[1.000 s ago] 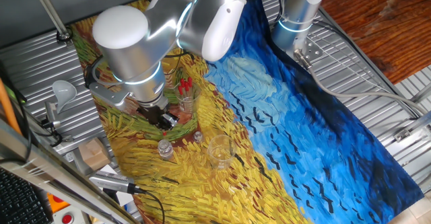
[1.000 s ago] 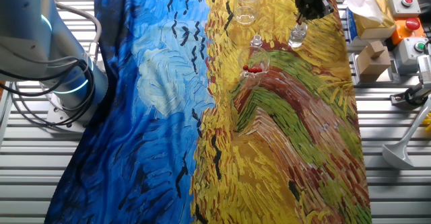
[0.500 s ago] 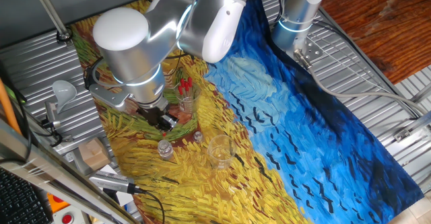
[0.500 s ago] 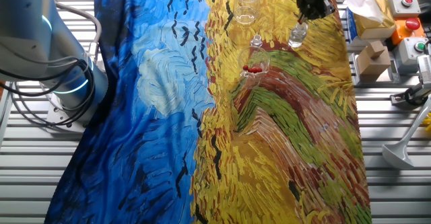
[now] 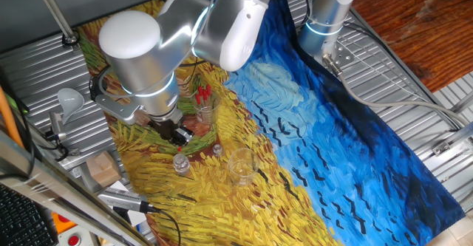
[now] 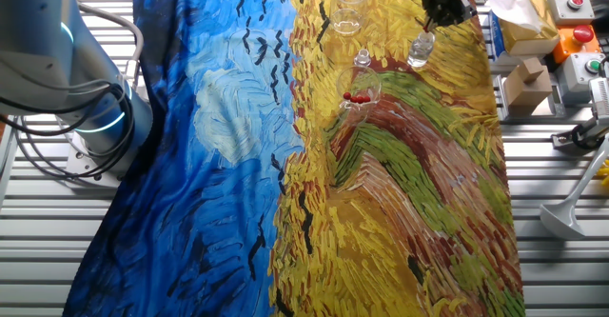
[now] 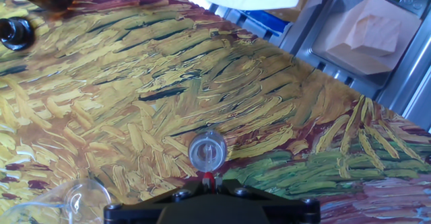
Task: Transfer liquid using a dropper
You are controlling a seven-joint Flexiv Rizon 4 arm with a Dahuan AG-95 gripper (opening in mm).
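My claw (image 5: 179, 134) grips a dropper (image 7: 207, 179) by its red bulb, hanging just above the small clear vial (image 7: 207, 151) at 6 o'clock.

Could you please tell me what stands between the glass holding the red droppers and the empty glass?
A small clear vial stands on the cloth between the dropper glass and the empty glass. Both fixed views show it.
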